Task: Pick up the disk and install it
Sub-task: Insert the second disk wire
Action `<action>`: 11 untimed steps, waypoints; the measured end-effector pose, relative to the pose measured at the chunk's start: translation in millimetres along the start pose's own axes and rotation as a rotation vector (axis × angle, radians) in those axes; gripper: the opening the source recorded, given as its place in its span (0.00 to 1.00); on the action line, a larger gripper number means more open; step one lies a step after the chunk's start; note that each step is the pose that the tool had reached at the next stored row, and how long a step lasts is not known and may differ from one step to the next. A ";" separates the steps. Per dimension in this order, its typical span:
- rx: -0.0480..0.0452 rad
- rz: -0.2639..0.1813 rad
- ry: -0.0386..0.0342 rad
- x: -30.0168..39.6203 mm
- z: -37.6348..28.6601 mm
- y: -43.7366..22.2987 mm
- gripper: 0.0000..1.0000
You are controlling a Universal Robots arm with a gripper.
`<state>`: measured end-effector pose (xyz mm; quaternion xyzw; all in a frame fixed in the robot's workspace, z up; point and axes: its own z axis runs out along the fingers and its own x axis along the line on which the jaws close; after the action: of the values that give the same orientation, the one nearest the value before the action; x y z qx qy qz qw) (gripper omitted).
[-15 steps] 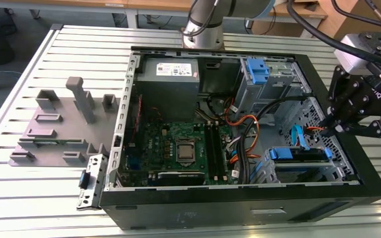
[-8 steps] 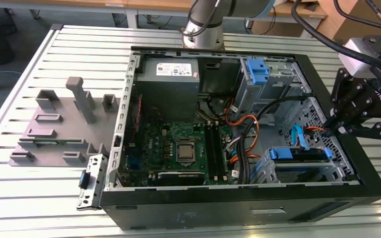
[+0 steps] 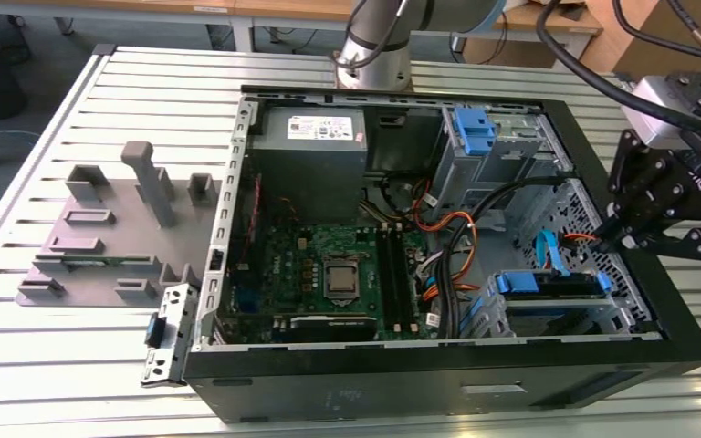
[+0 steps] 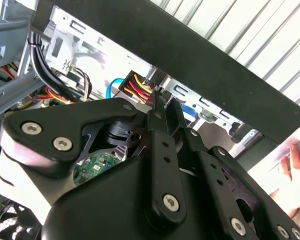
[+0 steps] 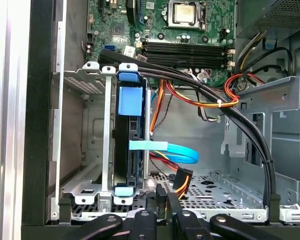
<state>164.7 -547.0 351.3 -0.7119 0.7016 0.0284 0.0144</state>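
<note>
The disk (image 3: 550,285) sits in the drive cage (image 3: 594,315) at the case corner near the exterior view's right, its blue carrier bracket facing up. In the first wrist view the disk (image 5: 128,140) stands edge-on between the cage's metal rails, with a blue tab on top. My gripper (image 3: 622,241) hangs over the case's side wall just beside that cage, apart from the disk. The gripper (image 5: 165,198) is partly open with nothing in it, and it (image 4: 163,104) also appears in the second wrist view. A blue data cable (image 5: 177,151) and a black power plug (image 5: 183,180) lie loose beside the disk.
Inside the open black case (image 3: 448,379) are the motherboard (image 3: 339,274), a grey power supply (image 3: 311,132), a tall blue latch piece (image 3: 477,128) and a black cable bundle (image 5: 240,120). A grey fixture (image 3: 107,228) lies on the slatted table. A person's hand (image 4: 295,170) rests outside the case.
</note>
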 end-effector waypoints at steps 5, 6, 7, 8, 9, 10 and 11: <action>-0.0001 0.000 0.0059 0.2 3.3 0.3 0.24; -0.0001 0.001 0.0075 0.2 4.0 0.9 0.24; -0.0001 0.001 0.0095 0.2 4.6 1.9 0.24; -0.0002 0.001 0.0115 0.2 4.9 3.0 0.24; -0.0002 0.001 0.0135 0.2 5.4 4.4 0.24; -0.0002 0.001 0.0155 0.2 5.8 5.9 0.24; -0.0002 0.001 0.0177 0.2 6.1 7.6 0.24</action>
<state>157.0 -547.0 345.4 -0.7118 0.7020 0.0222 0.0081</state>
